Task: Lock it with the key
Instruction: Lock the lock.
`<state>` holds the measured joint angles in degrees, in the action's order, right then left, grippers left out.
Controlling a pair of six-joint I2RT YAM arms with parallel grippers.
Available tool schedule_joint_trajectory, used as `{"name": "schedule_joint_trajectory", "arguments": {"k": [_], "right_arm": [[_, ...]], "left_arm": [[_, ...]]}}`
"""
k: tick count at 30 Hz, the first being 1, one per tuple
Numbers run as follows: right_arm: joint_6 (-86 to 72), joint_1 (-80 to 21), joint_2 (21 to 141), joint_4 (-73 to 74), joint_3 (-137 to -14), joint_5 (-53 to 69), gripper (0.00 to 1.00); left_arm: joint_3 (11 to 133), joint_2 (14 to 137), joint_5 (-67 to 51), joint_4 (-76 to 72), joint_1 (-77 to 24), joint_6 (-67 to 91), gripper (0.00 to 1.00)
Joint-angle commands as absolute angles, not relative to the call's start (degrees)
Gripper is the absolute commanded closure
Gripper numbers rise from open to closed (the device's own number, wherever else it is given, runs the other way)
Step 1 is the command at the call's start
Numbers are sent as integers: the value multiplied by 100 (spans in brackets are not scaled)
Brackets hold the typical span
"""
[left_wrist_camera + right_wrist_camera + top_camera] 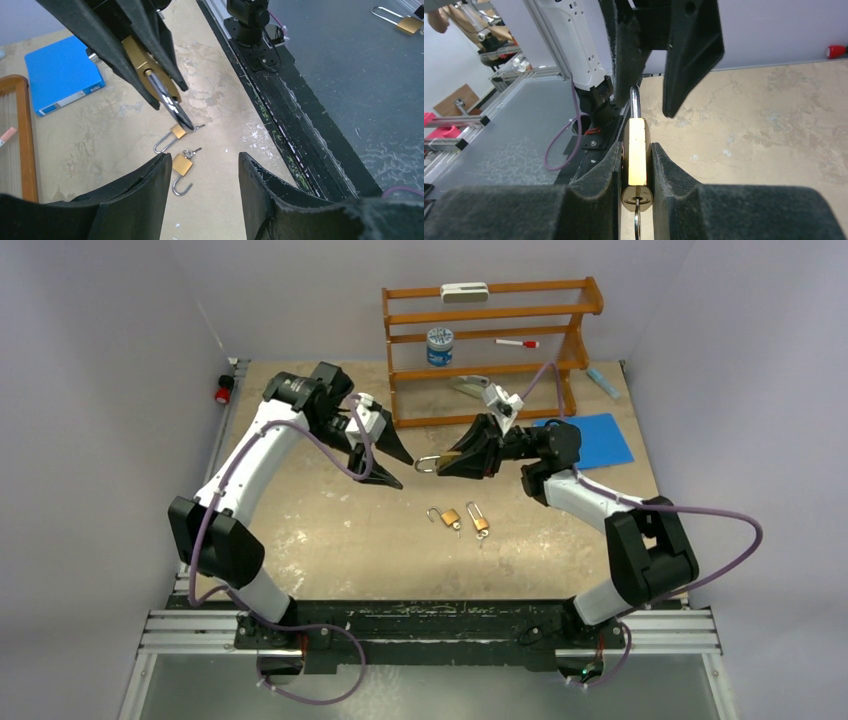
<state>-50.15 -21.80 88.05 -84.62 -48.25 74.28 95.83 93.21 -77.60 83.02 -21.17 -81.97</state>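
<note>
My right gripper [462,458] is shut on a brass padlock [450,458] and holds it above the table, its steel shackle [428,463] pointing left. In the right wrist view the padlock [638,142] sits between the pads, and a key [637,222] is in its keyhole at the near end. My left gripper [385,455] is open and empty, its tips just left of the shackle. In the left wrist view the held padlock [142,62] and its shackle [170,102] hang above my open fingers [150,190].
Two more small brass padlocks [447,516] [478,521] with keys lie on the table in front; both show in the left wrist view [178,131] [182,165]. A wooden rack [490,370] with a blue tin [439,345] stands behind. A blue binder [595,440] lies at the right.
</note>
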Motion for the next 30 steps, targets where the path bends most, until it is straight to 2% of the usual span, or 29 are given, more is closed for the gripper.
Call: {"name": "schedule_joint_trajectory", "arguments": {"k": [1, 18, 30], "right_arm": [[-4021, -2352, 8386, -7897, -5015, 7129, 100], [-3913, -2461, 8576, -7880, -5104, 7128, 100], [-3874, -2487, 8679, -7866, -5055, 7128, 100]], "left_arm": [[9926, 9458, -7989, 8420, -2225, -8076, 49], [9880, 9370, -7989, 8429, -2346, -8051, 60], [9999, 9369, -7989, 8426, -2347, -8022, 57]]}}
